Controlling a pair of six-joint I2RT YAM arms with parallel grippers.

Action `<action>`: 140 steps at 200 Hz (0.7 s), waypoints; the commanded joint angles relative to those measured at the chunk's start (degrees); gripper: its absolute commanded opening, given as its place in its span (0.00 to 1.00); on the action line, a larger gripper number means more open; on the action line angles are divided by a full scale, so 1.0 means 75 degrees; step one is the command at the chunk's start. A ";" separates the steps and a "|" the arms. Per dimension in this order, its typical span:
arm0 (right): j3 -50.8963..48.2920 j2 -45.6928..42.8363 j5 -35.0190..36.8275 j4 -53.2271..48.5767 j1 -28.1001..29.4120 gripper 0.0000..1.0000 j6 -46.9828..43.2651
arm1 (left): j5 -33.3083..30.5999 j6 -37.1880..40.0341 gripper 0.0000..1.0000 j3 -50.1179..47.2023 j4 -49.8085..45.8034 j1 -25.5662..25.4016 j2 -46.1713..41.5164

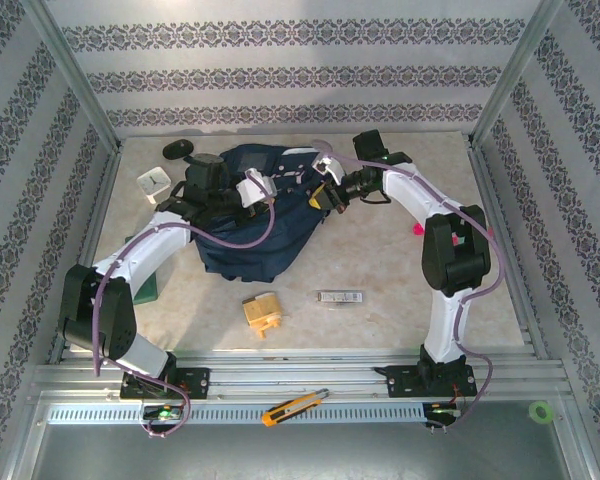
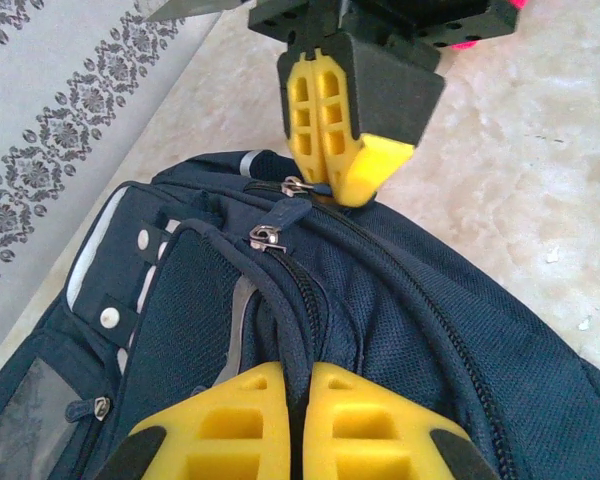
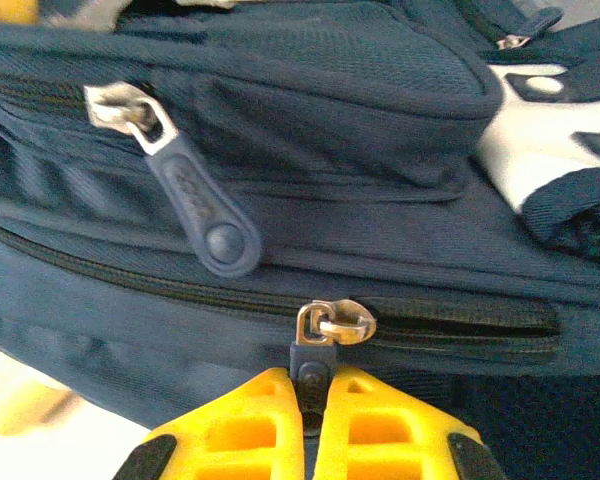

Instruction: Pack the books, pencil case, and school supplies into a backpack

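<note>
The only lettering I could find was embossed on a long navy zip tag of the backpack, and it was too blurred to read. The right gripper was pinched shut on a small zip pull hanging from a metal slider. Right of the slider the zip showed a dark slit, and I could not make out what was inside. The left gripper was clamped tight on a ridge of the backpack's fabric. The backpack lay at the back middle of the table. The tan-yellow block and the silver bar lay in front of it, apart from each other.
</note>
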 commanded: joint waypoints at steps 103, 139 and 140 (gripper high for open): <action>-0.2961 -0.2290 -0.0867 0.3103 0.1538 0.00 0.3724 | -0.1843 -0.1535 0.00 0.0186 0.1983 -0.0679 0.0513; -0.3993 -0.2577 -0.0193 0.5011 0.2019 0.00 0.5175 | -0.1708 -0.2038 0.00 0.0195 0.2385 -0.0711 0.0624; -0.4014 -0.2582 -0.0168 0.5053 0.2029 0.00 0.5210 | -0.1692 -0.2045 0.00 0.0193 0.2389 -0.0713 0.0622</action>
